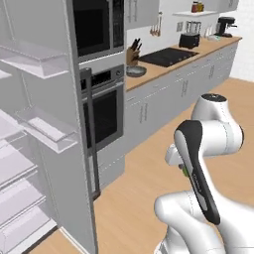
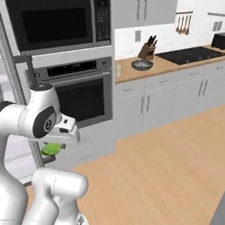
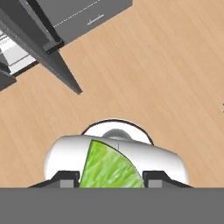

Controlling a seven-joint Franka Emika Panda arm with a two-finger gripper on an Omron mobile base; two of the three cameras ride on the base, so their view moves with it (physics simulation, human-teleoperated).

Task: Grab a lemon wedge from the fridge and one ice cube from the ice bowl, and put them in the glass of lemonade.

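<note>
The wedge (image 3: 110, 168) sits between my tool's (image 3: 112, 183) two fingers, its curved rim up and to the right in the hand view and its flat cut faces running down toward the tips. The jaws are part closed on it, pinching its straight edge and its curved rind side. In the right base view the wedge (image 2: 52, 149) shows as a green sliver just under my wrist, hanging above the wooden floor (image 3: 166, 70) in front of the fridge (image 1: 44, 124). In the left base view a small green spot (image 1: 185, 171) peeks out beside my forearm.

I judge the wedge light and somewhat soft, with wet, slick flesh on the cut faces and a firmer rind along the curve. A pinch from the straight edge to the rind side should hold so long as I keep the pressure steady. Squeezing harder would likely crush it or let it squirt out toward the pointed tip. A hold nearer the thick rind end looks safer than the thin tip.

The fridge door (image 1: 82, 149) stands open, with white shelves inside it. Right of the fridge is the oven (image 2: 81, 94), with the microwave (image 2: 57, 22) above it. Further right of the fridge runs the worktop (image 2: 171, 63), where the grey ice bowl (image 2: 142, 65) stands beside a knife block (image 2: 148, 49).
</note>
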